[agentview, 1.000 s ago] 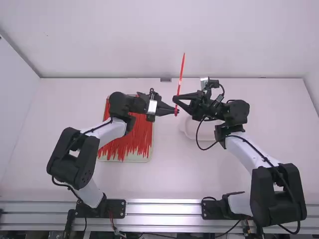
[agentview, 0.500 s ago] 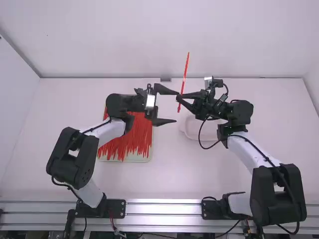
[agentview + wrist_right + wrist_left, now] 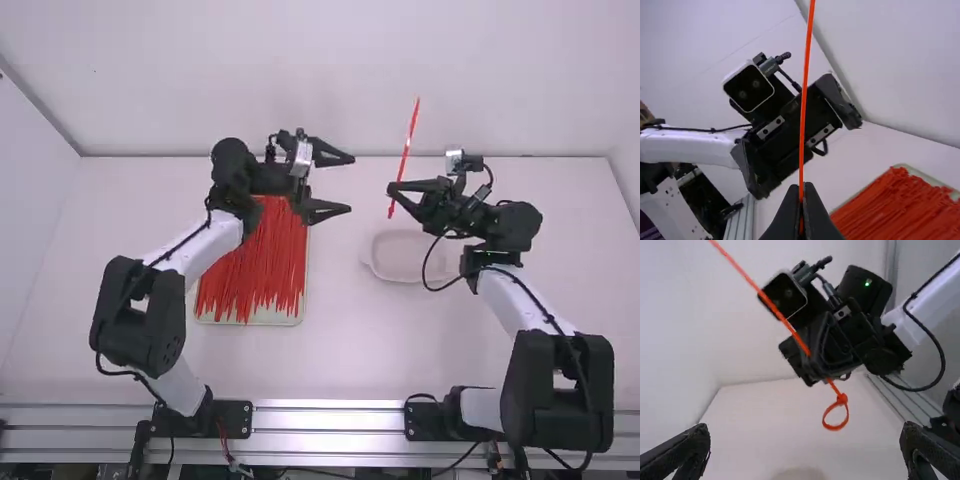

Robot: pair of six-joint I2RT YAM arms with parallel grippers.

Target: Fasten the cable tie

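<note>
First, nearest the camera and left of centre: a pale tray (image 3: 290, 318) lies flat on the white table (image 3: 340, 340). It is heaped with loose red spare ties (image 3: 255, 265), roughly parallel, ends pointing toward the front. Right of centre and a little farther in sits a shallow white dish (image 3: 400, 262), well apart from the tray.

Next back, the left gripper (image 3: 338, 183) is held up over the tray's far end, pointing toward the right arm. Its fingers are spread wide with nothing between them.

Facing it across a gap, the right gripper (image 3: 396, 198) is raised near the dish's far side. Its fingers are pinched tight on a single red cable tie (image 3: 405, 155). The right wrist view shows the fingertips meeting on the strap.

The cable tie is off the table and close to upright. Its long tail slants up past the gripper against the back wall (image 3: 200, 80). In the left wrist view, the short end below the pinch forms a small closed loop (image 3: 836, 415), hanging free and gathered at a small head.
</note>
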